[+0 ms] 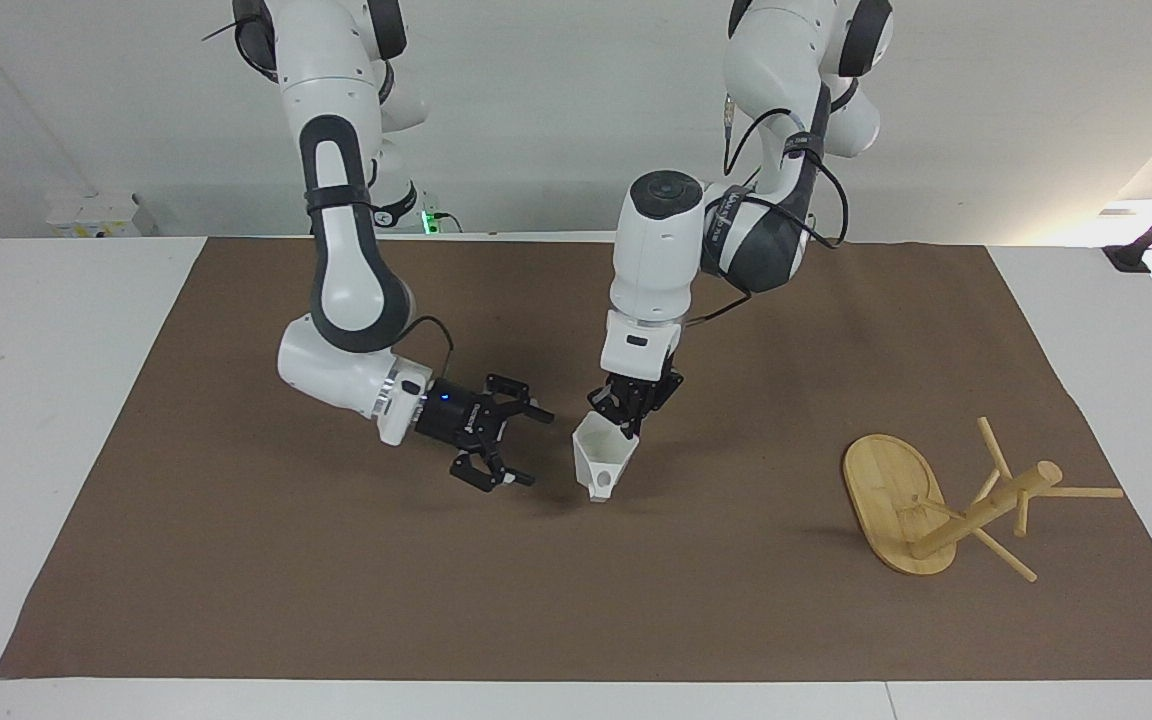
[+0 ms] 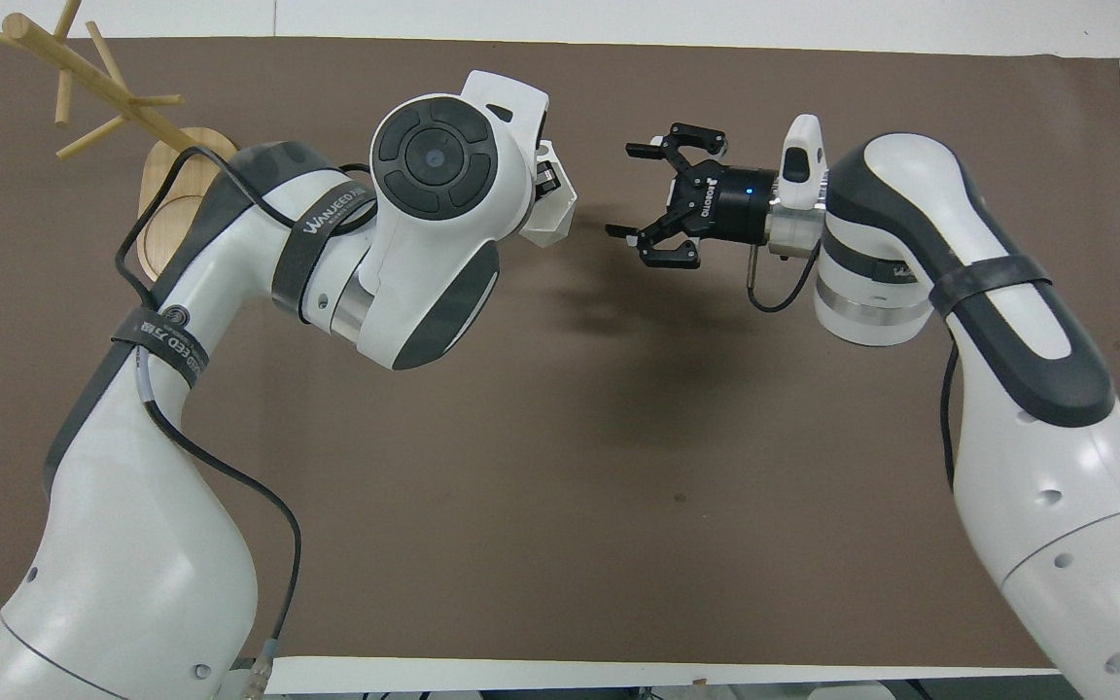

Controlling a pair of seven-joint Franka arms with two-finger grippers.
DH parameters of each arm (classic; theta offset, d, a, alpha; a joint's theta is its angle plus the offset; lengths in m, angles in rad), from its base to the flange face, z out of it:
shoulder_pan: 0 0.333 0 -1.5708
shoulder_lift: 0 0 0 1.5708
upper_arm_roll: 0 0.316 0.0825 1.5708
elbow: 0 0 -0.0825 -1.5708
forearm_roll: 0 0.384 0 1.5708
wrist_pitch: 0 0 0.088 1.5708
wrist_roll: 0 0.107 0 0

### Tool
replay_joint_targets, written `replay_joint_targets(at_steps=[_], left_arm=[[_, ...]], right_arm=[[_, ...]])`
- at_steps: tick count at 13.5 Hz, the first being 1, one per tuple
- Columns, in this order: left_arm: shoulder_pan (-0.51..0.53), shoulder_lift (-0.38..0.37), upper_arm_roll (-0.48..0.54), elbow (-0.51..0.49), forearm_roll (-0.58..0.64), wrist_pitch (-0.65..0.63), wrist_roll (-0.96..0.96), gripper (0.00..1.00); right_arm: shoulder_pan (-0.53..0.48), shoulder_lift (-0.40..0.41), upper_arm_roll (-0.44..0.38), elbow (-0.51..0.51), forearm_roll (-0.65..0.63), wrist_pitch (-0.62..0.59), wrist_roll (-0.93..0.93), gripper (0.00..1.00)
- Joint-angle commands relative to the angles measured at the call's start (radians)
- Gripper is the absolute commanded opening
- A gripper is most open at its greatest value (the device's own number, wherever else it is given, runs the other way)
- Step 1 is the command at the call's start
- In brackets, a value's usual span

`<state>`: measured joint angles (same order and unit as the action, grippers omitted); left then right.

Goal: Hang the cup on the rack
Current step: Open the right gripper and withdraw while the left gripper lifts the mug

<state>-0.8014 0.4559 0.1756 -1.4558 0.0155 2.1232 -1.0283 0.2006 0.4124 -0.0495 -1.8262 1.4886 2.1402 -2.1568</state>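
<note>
The white faceted cup (image 1: pixel 604 460) hangs in the air over the middle of the brown mat, mouth up and tilted. My left gripper (image 1: pixel 624 425) comes down from above and is shut on the cup's rim. In the overhead view the left arm hides this gripper, and only part of the cup (image 2: pixel 552 212) shows. My right gripper (image 1: pixel 534 447) is open and empty, level beside the cup with a clear gap, as the overhead view (image 2: pixel 623 192) also shows. The bamboo rack (image 1: pixel 901 500) stands upright at the left arm's end, its post rising; the overhead view shows it too (image 2: pixel 181 199).
A brown mat (image 1: pixel 336 600) covers most of the white table (image 1: pixel 56 400). The rack's thin pegs (image 1: pixel 1076 492) stick out near the mat's edge at the left arm's end.
</note>
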Motion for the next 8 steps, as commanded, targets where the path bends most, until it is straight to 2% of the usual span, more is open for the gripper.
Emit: replay_joint_targets(at_steps=[1, 3, 5, 8], left_arm=[[0.013, -0.025, 0.077, -0.024, 0.018, 0.012, -0.018, 0.0], [0.06, -0.051, 0.093, -0.07, 0.018, 0.068, -0.111, 0.0], [0.122, -0.184, 0.093, -0.315, 0.02, 0.401, -0.118, 0.0], [0.188, -0.304, 0.091, -0.631, 0.02, 0.83, -0.105, 0.0]], right_arm=[[-0.128, -0.027, 0.008, -0.005, -0.201, -0.064, 0.069, 1.0], [-0.232, -0.03, 0.007, -0.001, -0.369, -0.14, 0.162, 1.0], [-0.318, -0.081, 0.003, 0.004, -0.57, -0.141, 0.279, 1.0], [-0.352, -0.196, 0.003, 0.027, -0.915, -0.147, 0.617, 1.0]])
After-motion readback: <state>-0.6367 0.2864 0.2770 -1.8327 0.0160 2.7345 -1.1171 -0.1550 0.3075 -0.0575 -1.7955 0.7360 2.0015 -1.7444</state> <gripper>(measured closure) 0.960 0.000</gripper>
